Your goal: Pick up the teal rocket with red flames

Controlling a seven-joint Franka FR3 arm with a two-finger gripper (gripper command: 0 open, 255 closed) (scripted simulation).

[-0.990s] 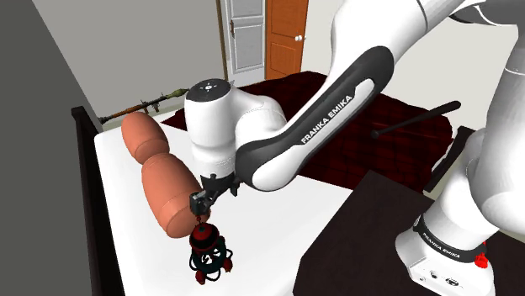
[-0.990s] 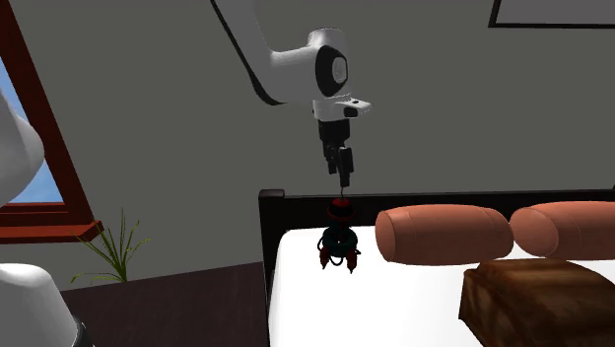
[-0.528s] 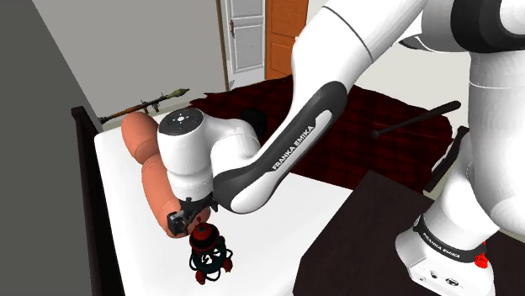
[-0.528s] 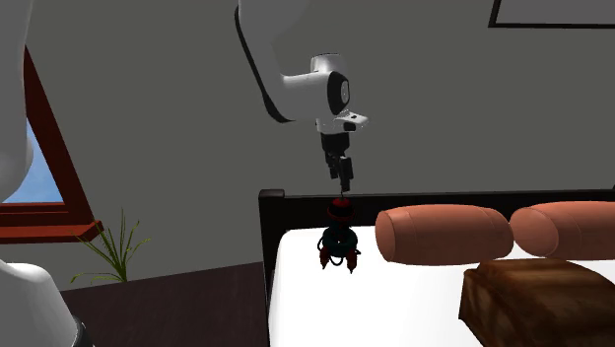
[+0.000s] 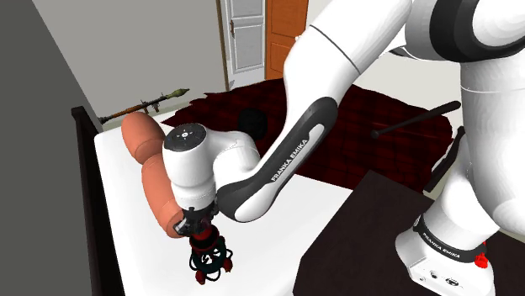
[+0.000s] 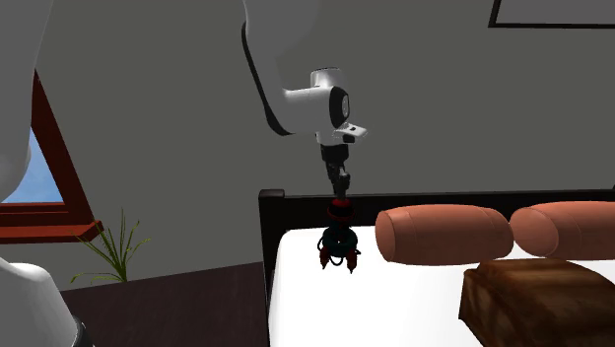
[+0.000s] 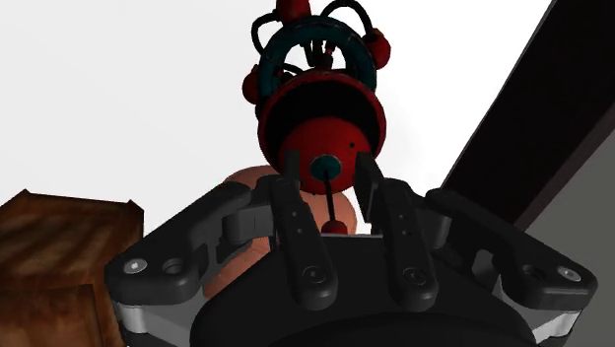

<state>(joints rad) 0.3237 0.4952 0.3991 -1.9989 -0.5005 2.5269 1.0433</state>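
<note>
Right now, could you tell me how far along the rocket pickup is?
Done: the open tool sits over the rocket, fingers either side of its thin tip. In hand: the grasp, not yet closed. Left: lifting it off the bed, where it stands upright.

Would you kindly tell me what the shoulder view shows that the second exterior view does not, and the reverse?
Shoulder view: an orange door, a dark red blanket and a green-tipped launcher.
Second exterior view: a red-framed window and a spiky plant.
Both: the gripper right over the nose of the upright teal and red rocket, beside orange-brown pillows on the white bed.
</note>
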